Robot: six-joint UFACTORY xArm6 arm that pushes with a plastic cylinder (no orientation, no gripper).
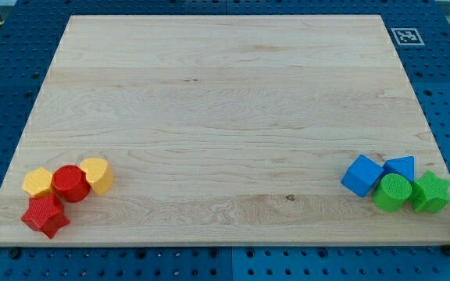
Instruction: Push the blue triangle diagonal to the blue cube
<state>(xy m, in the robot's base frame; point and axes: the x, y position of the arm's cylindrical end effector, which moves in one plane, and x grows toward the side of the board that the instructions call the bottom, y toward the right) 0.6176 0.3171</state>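
The blue cube (362,175) sits near the board's lower right corner. The blue triangle (401,166) lies just to its right, partly hidden behind a green cylinder (394,192). A green star (431,192) touches the cylinder on the view's right. My tip just shows at the right edge of the camera view.
At the lower left sit a yellow hexagon (39,182), a red cylinder (71,183), a second yellow block (98,175) and a red star (45,215), bunched together. The wooden board (225,94) lies on a blue pegboard. A marker tag (406,36) is at the top right corner.
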